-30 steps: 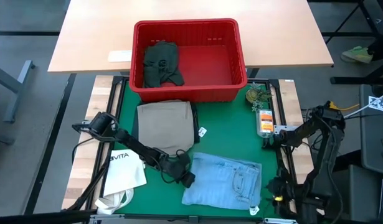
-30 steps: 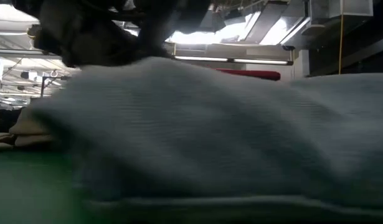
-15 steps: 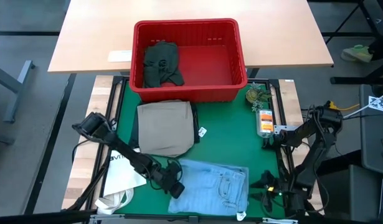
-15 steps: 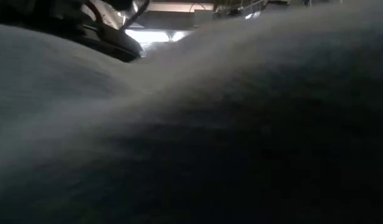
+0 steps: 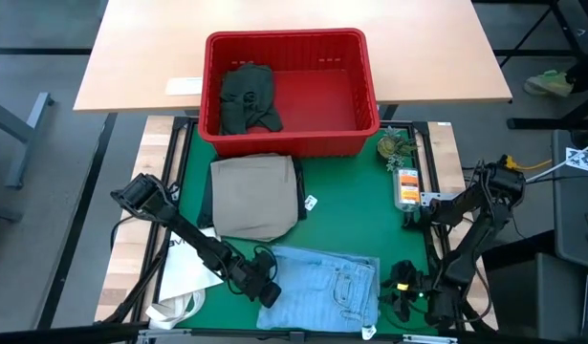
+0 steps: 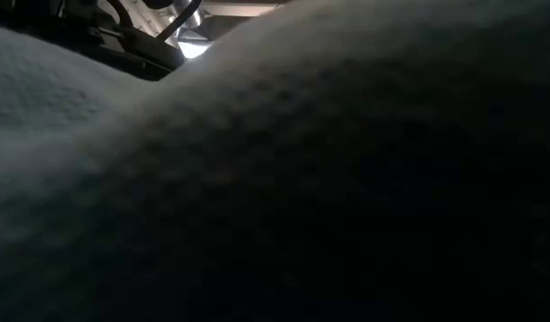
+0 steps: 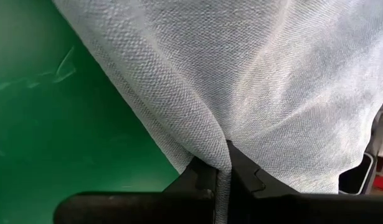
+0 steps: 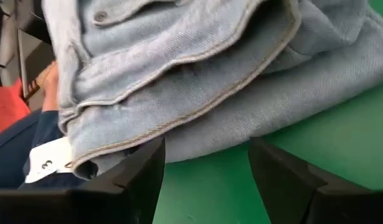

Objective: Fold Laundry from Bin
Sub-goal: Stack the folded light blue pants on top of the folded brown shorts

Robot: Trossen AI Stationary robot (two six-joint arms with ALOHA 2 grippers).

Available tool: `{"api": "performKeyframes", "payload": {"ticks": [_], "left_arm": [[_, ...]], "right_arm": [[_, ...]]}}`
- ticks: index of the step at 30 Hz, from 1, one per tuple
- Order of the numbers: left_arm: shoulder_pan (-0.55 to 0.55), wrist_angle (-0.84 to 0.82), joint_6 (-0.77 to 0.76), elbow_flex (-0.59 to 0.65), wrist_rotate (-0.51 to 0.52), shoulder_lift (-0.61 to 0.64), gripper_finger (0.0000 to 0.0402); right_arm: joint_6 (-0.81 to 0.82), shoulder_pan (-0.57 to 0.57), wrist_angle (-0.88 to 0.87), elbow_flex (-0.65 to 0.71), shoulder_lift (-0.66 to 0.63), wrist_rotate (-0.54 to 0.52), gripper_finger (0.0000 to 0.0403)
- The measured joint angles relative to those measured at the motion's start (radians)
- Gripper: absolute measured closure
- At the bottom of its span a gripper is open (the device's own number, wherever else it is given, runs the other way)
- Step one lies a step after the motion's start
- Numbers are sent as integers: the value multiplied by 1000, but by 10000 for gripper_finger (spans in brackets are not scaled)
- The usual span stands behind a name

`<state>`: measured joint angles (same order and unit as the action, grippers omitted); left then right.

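The light blue jeans (image 5: 324, 287) lie folded on the green mat near the table's front edge. My left gripper (image 5: 268, 292) is shut on their left edge. My right gripper (image 5: 401, 292) stands open just off their right edge; in the right wrist view the waistband end (image 8: 179, 74) lies ahead of the fingers (image 8: 141, 177), untouched. Folded khaki trousers (image 5: 255, 196) rest flat on the mat's middle. A dark green piece (image 5: 248, 96) lies in the red bin (image 5: 368, 86). In the low view, cloth (image 6: 275, 179) fills the picture. My left gripper pinches a raised fold (image 7: 223, 163) at the jeans' left edge between its two fingers. The fingers slant down from the table's left side. The rest of the jeans lie flat on the mat; how many layers are in the pinch I cannot tell.
A white tote bag (image 5: 190, 268) lies at the mat's near left, under my left arm. A small plant (image 5: 394, 145) and an orange-labelled bottle (image 5: 406, 186) sit along the right edge. A white tag (image 5: 311, 203) lies beside the khaki trousers.
My left gripper, shut on the jeans, has dragged them along the mat toward the table's left and near edges. My right gripper has come down and turned, and now stands low beside the jeans' right edge, still open.
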<state>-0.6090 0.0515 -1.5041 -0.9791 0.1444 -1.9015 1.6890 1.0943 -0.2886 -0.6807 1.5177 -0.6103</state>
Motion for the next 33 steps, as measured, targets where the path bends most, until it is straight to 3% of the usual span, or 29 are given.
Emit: {"api": "performKeyframes", "payload": {"ticks": [8, 18, 33], "left_arm": [[6, 5, -12, 0, -5, 0, 401], [6, 6, -12, 0, 1, 0, 401], [6, 9, -12, 0, 6, 0, 401]], "right_arm": [[-2, -2, 1, 0, 0, 91, 171], [-3, -2, 7, 0, 36, 81, 171], [-44, -2, 187, 0, 55, 83, 171]]}}
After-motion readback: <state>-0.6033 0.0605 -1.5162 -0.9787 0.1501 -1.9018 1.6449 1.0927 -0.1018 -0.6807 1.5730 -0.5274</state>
